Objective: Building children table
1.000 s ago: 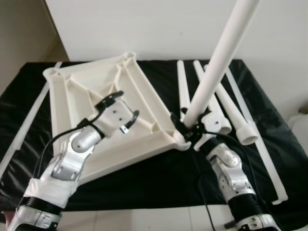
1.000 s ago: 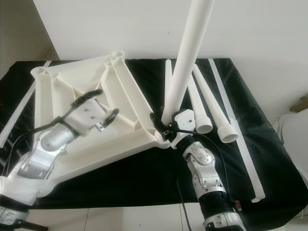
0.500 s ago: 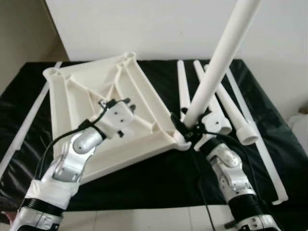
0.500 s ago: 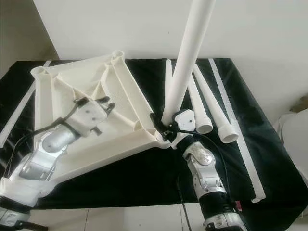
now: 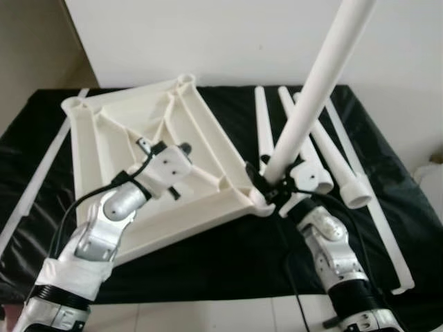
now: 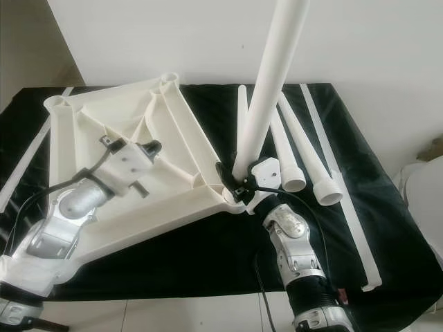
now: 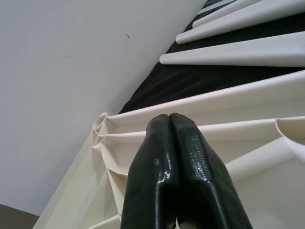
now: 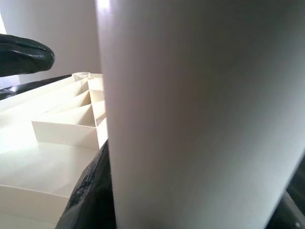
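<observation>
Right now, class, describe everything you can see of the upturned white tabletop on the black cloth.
The tabletop looks like cream-white moulded plastic. It lies underside up on the black cloth, showing raised ribs, a rim and round leg sockets at its corners. The left claw, shut, hovers above the ribs. At the near right corner, the right claw holds a white leg standing in the socket.

Left hand (image 7: 170,125) fingers together; right hand (image 5: 271,188) clamped.

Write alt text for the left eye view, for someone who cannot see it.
The right gripper holds a white table leg upright at the near corner of an upturned white tabletop on a black cloth. The left gripper, fingers shut, hovers over the tabletop's ribbed underside; spare legs lie alongside.
</observation>
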Available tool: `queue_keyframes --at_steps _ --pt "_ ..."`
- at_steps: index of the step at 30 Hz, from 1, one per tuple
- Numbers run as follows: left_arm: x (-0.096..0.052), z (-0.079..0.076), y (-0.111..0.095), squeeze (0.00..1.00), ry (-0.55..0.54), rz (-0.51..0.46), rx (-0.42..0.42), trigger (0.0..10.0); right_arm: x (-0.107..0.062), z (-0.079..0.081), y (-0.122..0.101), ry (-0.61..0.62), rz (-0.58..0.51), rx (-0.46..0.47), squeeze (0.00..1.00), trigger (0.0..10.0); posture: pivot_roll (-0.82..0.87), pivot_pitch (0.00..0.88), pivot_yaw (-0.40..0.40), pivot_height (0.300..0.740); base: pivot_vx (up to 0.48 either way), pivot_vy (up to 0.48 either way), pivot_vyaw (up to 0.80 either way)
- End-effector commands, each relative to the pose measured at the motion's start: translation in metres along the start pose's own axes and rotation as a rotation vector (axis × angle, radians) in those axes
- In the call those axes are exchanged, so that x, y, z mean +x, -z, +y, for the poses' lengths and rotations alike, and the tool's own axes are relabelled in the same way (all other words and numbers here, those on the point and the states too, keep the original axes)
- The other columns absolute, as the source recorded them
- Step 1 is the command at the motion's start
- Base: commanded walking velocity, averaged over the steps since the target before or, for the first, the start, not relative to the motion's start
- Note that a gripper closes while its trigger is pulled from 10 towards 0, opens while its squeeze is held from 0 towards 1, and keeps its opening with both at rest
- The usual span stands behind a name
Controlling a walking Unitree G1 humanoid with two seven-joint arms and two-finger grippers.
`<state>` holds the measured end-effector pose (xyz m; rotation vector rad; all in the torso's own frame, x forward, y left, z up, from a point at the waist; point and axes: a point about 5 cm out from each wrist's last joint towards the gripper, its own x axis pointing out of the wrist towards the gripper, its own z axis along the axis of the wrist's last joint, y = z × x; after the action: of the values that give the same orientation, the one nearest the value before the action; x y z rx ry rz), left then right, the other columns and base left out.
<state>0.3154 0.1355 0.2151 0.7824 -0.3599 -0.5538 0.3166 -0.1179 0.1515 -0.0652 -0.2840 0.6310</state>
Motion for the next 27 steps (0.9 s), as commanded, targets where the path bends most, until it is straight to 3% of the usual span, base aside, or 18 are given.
queue_keyframes --at_steps 1,3,4,19,20,27 --pt "-0.0024 -0.0015 0.0027 0.0 0.009 0.019 0.015 0.0 -0.0179 0.0131 0.0393 -0.017 0.191 0.078 0.0 10.0 -0.04 0.14 0.045 0.74 0.0 0.0 0.0" --pt "-0.0023 -0.0016 0.0032 0.0 0.009 0.024 0.015 0.0 -0.0181 0.0133 0.0393 -0.017 0.191 0.079 0.0 10.0 -0.04 0.14 0.045 0.74 0.0 0.0 0.0" --pt "-0.002 -0.0025 0.0039 0.0 0.015 0.029 0.017 10.0 -0.0183 0.0135 0.0395 -0.017 0.192 0.08 0.0 10.0 -0.04 0.14 0.044 0.74 0.0 0.0 0.0" --pt "-0.0021 -0.0039 0.0048 0.0 0.019 0.037 0.009 10.0 -0.019 0.0138 0.0408 -0.018 0.197 0.082 0.0 10.0 -0.04 0.143 0.044 0.74 0.0 0.0 0.0" --pt "-0.0023 -0.0034 0.0048 1.0 0.013 0.038 -0.005 10.0 -0.0191 0.0138 0.0408 -0.018 0.198 0.082 0.0 10.0 -0.04 0.144 0.043 0.74 0.0 0.0 0.0" --pt "-0.0023 -0.0018 0.0045 1.0 0.006 0.037 -0.021 10.0 -0.0188 0.0137 0.041 -0.019 0.199 0.083 0.0 10.0 -0.04 0.143 0.042 0.74 0.0 0.0 0.0"
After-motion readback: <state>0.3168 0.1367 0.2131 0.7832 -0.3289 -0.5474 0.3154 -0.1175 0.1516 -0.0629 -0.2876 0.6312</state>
